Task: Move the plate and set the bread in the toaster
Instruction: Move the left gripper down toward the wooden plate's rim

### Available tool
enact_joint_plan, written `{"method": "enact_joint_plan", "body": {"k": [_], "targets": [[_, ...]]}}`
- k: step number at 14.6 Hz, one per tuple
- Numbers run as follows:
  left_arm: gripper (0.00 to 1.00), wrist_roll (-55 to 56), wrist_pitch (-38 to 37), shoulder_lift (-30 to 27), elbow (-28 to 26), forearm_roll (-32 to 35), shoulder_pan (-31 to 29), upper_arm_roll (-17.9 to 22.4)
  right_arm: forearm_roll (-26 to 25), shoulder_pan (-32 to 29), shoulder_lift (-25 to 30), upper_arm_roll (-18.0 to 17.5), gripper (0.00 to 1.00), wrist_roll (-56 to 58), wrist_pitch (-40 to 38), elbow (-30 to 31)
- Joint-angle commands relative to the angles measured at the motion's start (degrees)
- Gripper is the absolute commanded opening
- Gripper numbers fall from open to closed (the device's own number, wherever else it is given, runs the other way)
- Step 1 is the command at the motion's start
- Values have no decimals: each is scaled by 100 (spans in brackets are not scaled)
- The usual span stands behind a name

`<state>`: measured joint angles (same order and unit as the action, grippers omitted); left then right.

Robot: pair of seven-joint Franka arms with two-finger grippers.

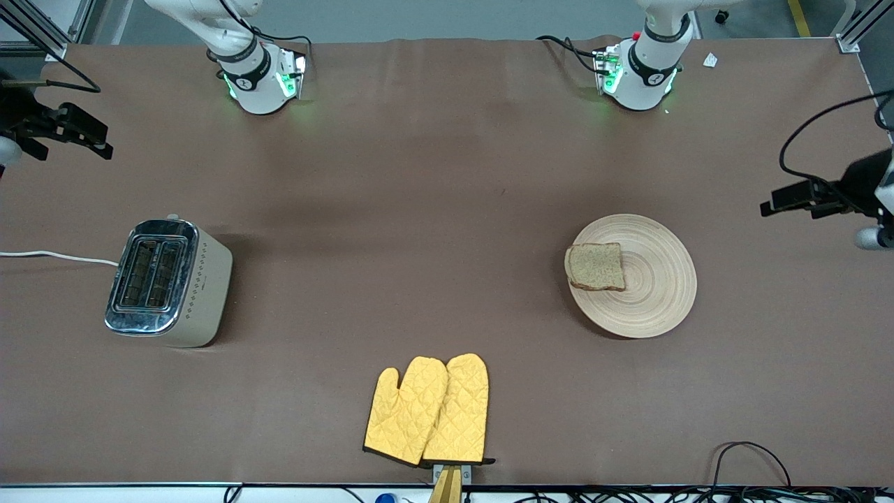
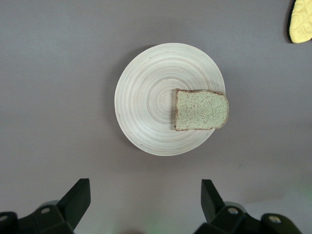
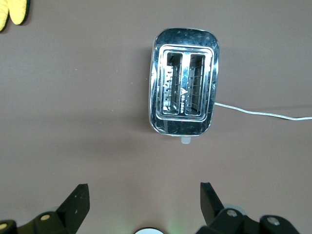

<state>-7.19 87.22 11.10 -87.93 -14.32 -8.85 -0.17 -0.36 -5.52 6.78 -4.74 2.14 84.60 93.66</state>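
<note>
1 bread (image 1: 596, 266) slice lies flat on the plate's (image 1: 656, 293) toaster-side (image 1: 167, 281) rim.

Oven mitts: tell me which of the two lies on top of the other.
Of the yellow oven mitts, the one toward the right arm's end lies on top; its edge covers part of the other mitt, which lies toward the left arm's end.

a wide table covered in a plain brown mat (image 1: 419, 209) carries everything. toward the right arm's end stands a two-slot toaster with a chrome top and cream dotted sides (image 1: 167, 283), its thin white cord (image 1: 56, 257) trailing off the table's edge. toward the left arm's end lies a large round pale wooden plate with ring grooves (image 1: 656, 293). nearest the front camera, between the two, lies a pair of yellow quilted oven mitts (image 1: 429, 411), overlapping.
</note>
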Motion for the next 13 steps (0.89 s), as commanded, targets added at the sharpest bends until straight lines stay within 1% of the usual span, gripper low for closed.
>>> {"method": "enact_joint_plan", "body": {"k": [1, 4, 8, 13], "targets": [[100, -535, -91, 794, 145, -823, -502, -18, 115, 16, -19, 26, 100, 14, -49, -49], [100, -1256, -29, 1682, 162, -1414, -880, -18, 115, 25, -19, 26, 100, 23, -49, -49], [100, -2442, 383, 2614, 180, -1863, -1092, -18, 115, 25, -27, 17, 100, 23, -49, -58], [100, -3375, 516, 3239, 180, -2382, -1110, -18, 123, 16, -19, 26, 100, 23, -49, -58]]}}
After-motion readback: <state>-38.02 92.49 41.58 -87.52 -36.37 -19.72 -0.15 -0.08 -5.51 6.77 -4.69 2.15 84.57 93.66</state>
